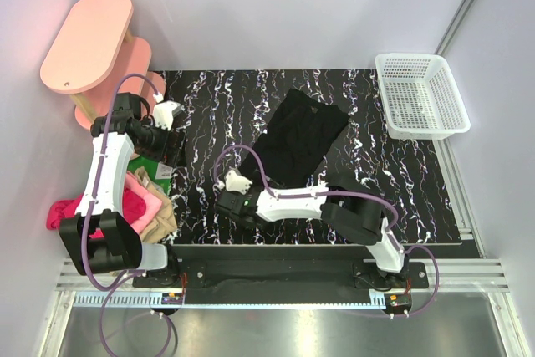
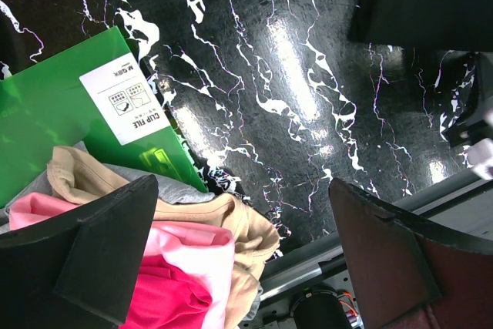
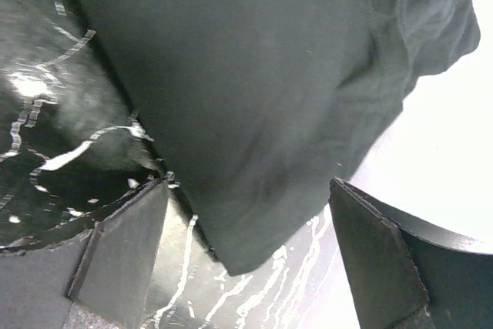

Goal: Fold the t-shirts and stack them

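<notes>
A black t-shirt (image 1: 301, 135) lies spread on the marbled black table (image 1: 393, 173), mid-table. In the right wrist view its corner (image 3: 254, 113) hangs between my fingers, untouched. My right gripper (image 1: 240, 181) is open at the shirt's near-left edge; in its own view (image 3: 246, 260) the jaws stand wide apart. A pile of pink, magenta and tan t-shirts (image 1: 146, 202) lies at the table's left edge and also shows in the left wrist view (image 2: 192, 260). My left gripper (image 1: 171, 114) is open and empty above the table's far left, above the pile (image 2: 246, 252).
A flat green packet with a white label (image 2: 69, 105) lies under the pile's far side (image 1: 164, 171). A white basket (image 1: 420, 94) stands at the far right. A pink stool (image 1: 92, 43) stands off the table's far-left corner. The table's metal front rail (image 2: 323, 267) runs along the near edge.
</notes>
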Controlling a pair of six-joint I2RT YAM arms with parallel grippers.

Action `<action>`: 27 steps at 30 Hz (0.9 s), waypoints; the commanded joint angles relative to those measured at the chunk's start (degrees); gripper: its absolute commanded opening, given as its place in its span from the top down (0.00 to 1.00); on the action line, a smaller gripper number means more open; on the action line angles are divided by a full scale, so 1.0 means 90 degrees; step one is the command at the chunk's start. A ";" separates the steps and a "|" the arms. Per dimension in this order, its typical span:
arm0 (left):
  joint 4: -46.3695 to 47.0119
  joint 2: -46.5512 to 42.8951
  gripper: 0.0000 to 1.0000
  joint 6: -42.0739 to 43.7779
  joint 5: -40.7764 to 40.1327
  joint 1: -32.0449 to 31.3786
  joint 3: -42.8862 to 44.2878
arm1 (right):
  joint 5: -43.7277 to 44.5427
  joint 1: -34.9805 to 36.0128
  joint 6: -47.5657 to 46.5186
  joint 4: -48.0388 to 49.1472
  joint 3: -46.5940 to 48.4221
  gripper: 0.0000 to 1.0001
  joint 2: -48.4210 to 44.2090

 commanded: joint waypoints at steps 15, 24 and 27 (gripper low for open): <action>0.0070 -0.0224 0.01 0.0063 -0.0022 -0.0016 0.0205 | -0.0884 -0.0368 0.0600 0.0469 0.0128 0.18 0.0606; 0.0070 -0.0165 0.01 -0.0006 0.0085 -0.0016 0.0185 | -0.1119 -0.0535 0.0600 0.0645 -0.0098 0.41 0.0644; 0.0070 -0.0195 0.01 0.0004 0.0066 -0.0026 0.0176 | -0.1275 -0.0535 0.0659 0.0635 -0.0078 0.55 0.0674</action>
